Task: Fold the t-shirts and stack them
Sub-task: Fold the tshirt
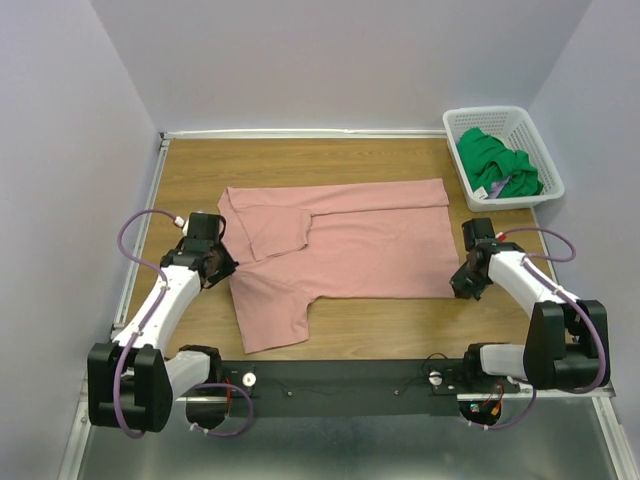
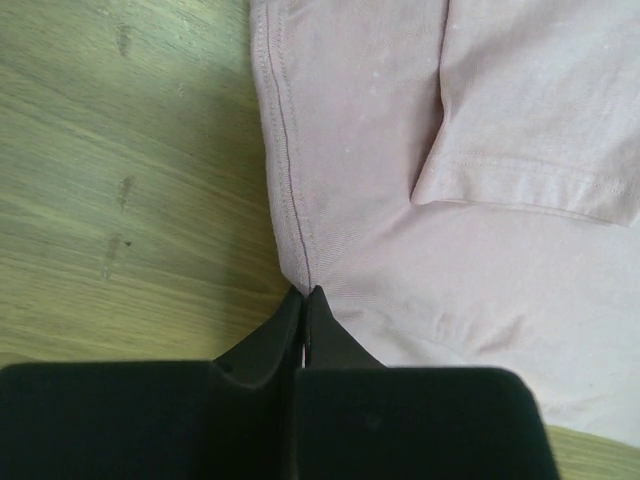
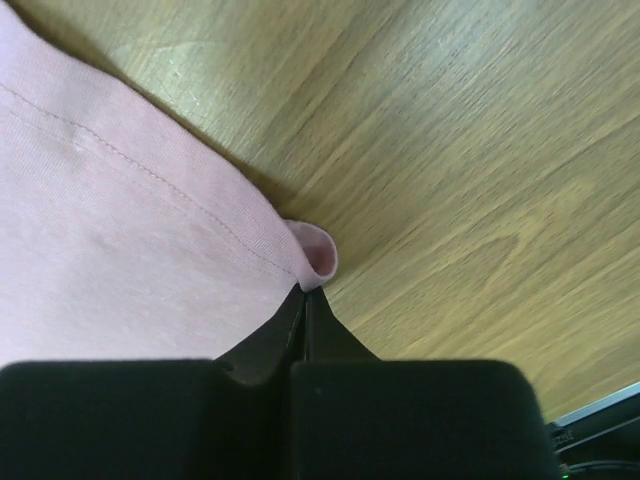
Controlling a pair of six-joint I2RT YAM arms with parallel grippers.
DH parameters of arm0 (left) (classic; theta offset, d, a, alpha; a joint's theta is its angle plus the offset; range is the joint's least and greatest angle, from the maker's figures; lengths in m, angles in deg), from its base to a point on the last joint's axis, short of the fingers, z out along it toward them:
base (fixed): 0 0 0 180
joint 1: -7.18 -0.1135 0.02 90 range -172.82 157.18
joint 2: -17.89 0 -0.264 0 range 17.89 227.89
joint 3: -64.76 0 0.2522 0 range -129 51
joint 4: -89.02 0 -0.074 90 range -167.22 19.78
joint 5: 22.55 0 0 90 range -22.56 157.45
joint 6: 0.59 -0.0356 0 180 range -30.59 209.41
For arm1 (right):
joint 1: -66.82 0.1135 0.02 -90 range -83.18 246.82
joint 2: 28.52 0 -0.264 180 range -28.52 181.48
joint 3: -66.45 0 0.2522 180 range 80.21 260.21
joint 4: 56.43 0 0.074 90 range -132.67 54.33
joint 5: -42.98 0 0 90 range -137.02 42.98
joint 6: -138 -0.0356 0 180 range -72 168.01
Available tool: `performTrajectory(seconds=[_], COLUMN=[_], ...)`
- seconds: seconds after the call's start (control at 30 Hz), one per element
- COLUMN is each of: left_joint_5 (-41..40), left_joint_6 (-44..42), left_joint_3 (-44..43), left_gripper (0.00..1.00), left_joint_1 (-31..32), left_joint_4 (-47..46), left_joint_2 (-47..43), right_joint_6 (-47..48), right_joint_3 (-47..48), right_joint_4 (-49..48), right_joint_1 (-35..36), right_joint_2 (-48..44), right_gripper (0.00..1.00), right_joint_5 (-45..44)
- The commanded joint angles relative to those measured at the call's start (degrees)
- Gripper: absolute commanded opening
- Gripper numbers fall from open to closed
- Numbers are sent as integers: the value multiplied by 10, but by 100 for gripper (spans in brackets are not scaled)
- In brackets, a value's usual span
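Pink tee (image 1: 340, 250) covered mid-table (image 1: 200, 165). Open wood: a wide strip behind it along the rear wall, a narrower one in front up to the black base rail (image 1: 340, 385). Far right corner was blocked by the white basket (image 1: 500, 113) holding the green tee (image 1: 497, 165). Left gripper (image 2: 305, 292) and right gripper (image 3: 305, 290) sat pinched on the pink tee's left edge and near right corner, so both flanks were occupied. Side walls stood close.

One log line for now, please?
left end effector: shut on dusty-pink cloth t-shirt | right end effector: shut on same t-shirt
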Motion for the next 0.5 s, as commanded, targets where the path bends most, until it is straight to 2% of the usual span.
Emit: performTrajectory(seconds=[0.0,0.23,0.47], left_joint_5=[11,16,26], left_joint_6=[-11,-20,-27], left_joint_3=[-13,-25,-51], left_gripper=[2,2,2], left_joint_1=[-7,-21,-27], left_joint_4=[21,34,31], left_joint_2=[-19,-36,-15], right_joint_6=[2,31,56], right_joint_3=[-3,45,116], right_joint_4=[-5,10,14], right_joint_1=[-3,-2,-2], right_joint_2=[-20,-25,6], right_gripper=[1,1,1], right_joint_5=[-22,-12,10])
